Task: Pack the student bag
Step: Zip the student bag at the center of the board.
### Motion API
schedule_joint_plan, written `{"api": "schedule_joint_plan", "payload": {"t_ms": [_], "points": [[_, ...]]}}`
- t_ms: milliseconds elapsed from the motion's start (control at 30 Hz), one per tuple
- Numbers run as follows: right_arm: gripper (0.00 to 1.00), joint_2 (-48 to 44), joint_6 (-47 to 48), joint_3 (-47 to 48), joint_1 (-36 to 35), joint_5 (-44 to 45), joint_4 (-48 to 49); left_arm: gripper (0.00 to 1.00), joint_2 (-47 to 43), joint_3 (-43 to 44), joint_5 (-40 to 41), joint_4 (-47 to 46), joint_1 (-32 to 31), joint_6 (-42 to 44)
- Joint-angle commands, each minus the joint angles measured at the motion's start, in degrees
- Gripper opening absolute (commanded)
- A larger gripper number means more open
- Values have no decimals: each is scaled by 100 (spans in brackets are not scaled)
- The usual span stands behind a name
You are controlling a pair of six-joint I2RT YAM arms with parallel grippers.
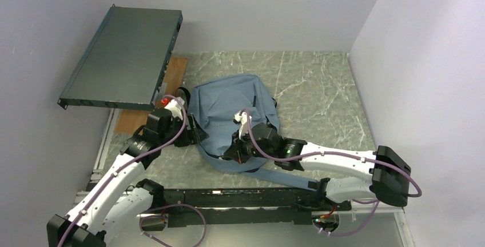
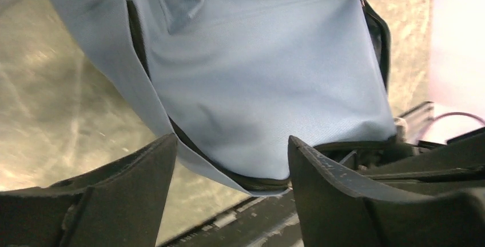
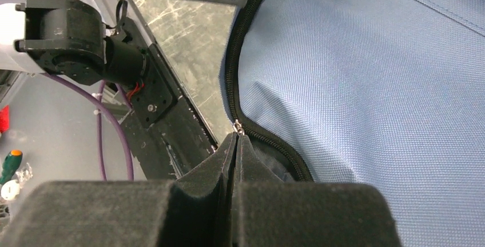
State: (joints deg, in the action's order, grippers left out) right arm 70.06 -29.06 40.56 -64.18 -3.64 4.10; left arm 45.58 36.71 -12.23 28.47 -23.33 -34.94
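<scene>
The student bag [image 1: 231, 107] lies flat on the marble table, blue-grey, with a strap trailing toward the near rail. My left gripper [image 1: 191, 134] sits at the bag's left edge. In the left wrist view it [image 2: 231, 141] stands open, and the bag's [image 2: 257, 87] lower edge hangs between the fingers without being pinched. My right gripper [image 1: 237, 148] is at the bag's near left part. In the right wrist view it [image 3: 235, 138] is shut on the small metal zipper pull [image 3: 237, 126] of the dark zipper [image 3: 274, 144] that curves along the bag [image 3: 372, 87].
A dark flat metal case [image 1: 123, 55] leans against the left wall at the back, over a wooden board [image 1: 176, 71]. A small red thing [image 1: 166, 102] shows by the left arm. The black rail [image 1: 229, 192] runs along the near edge. A green-handled screwdriver [image 3: 10, 164] lies off the table.
</scene>
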Motion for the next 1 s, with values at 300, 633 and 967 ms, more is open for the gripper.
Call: {"api": "schedule_joint_plan", "payload": {"t_ms": [300, 633, 967], "points": [[0, 229, 35, 368, -22, -275, 123, 50, -250, -1858, -1252, -1257, 13, -3505], [0, -34, 11, 98, -69, -10, 242, 74, -13, -1368, -830, 59, 13, -3025], [0, 65, 94, 124, -71, -92, 377, 72, 167, -1276, -1026, 355, 13, -3627]]}}
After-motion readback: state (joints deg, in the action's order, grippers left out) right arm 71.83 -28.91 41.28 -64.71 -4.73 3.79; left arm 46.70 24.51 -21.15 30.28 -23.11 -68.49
